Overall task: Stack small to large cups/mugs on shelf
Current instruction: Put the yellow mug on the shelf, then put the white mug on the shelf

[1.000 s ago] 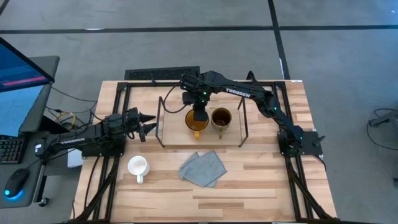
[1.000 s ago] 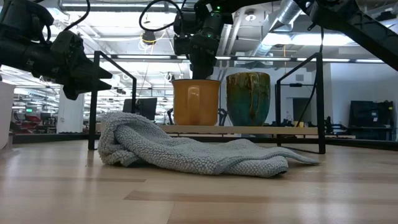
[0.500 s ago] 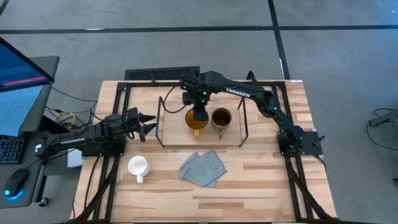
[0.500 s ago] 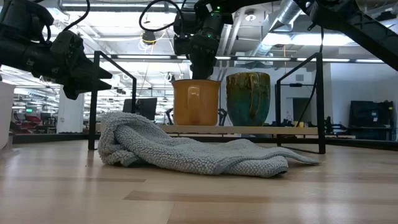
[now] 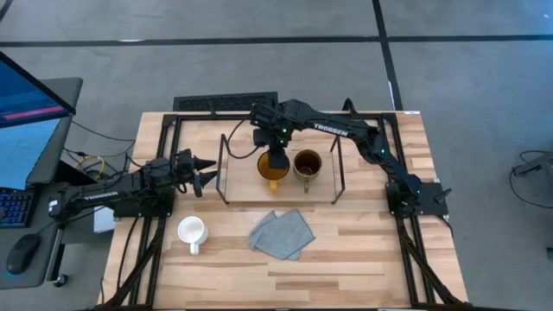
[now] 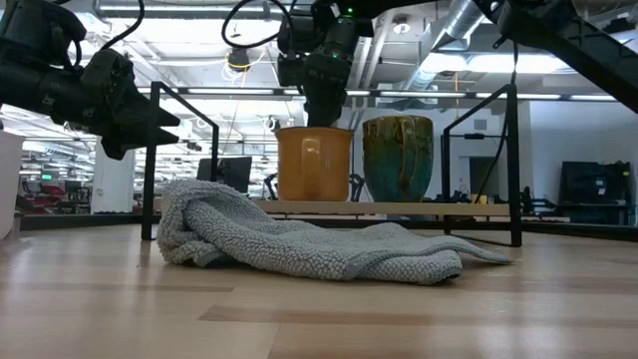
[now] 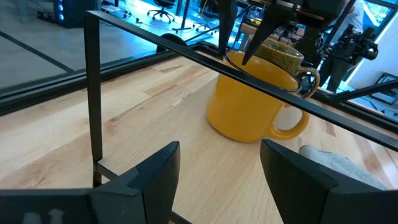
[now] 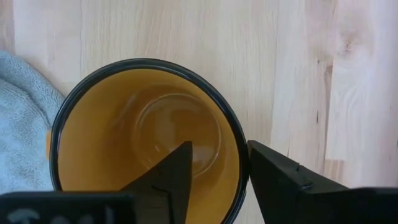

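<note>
Wooden tabletop (image 5: 363,250) carries the shelf (image 5: 242,192) toward its far side. On the shelf I see the yellow-amber mug (image 5: 273,168) and, close by, the olive-brown mug (image 5: 307,163) on its right. My right gripper (image 5: 276,160) sits directly over the yellow-amber mug, jaws parted and straddling its rim: one finger inside, one outside, not clamped. My left gripper (image 5: 206,173) hovers off the shelf's left end, jaws apart, holding nothing. The small white mug (image 5: 191,231) stands on the tabletop near the front left. A grey-blue cloth (image 5: 282,232) lies just in front of the shelf.
</note>
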You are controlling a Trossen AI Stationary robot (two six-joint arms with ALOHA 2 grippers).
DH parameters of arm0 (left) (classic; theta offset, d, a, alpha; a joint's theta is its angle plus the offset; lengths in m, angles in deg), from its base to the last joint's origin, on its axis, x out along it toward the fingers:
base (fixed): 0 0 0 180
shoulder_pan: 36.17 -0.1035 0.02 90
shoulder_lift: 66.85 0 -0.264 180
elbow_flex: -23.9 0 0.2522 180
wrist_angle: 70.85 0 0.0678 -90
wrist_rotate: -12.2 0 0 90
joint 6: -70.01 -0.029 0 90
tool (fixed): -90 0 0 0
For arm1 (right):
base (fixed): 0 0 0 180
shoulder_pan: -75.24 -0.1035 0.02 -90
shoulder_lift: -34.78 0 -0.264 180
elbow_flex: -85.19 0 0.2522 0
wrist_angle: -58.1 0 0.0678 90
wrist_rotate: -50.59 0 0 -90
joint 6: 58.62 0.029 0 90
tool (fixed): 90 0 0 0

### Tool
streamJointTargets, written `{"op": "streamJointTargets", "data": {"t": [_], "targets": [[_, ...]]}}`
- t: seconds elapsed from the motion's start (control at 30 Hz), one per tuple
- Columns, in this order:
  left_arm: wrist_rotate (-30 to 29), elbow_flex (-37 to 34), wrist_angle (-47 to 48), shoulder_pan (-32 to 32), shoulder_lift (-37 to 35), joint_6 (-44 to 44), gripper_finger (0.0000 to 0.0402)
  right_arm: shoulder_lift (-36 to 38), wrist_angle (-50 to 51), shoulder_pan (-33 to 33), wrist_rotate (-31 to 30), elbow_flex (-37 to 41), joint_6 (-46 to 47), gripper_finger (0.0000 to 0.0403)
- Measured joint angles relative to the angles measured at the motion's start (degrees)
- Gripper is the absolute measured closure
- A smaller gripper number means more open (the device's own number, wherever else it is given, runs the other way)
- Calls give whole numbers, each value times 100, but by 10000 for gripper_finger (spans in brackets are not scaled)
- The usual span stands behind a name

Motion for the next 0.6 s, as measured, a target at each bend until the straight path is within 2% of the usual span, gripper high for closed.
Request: {"op": "streamJointTargets", "data": {"t": [0.2, 0.4, 0.6], "targets": [[0, -2, 0, 0, 0, 1, 187, 4, 0, -16, -30, 0, 5, 234], [0, -2, -1, 0, 2, 2, 187, 11, 0, -15, -610, 0, 4, 232], [11, 0, 0, 1, 0, 2, 187, 69, -83, -15, -688, -76, 4, 234]]}}
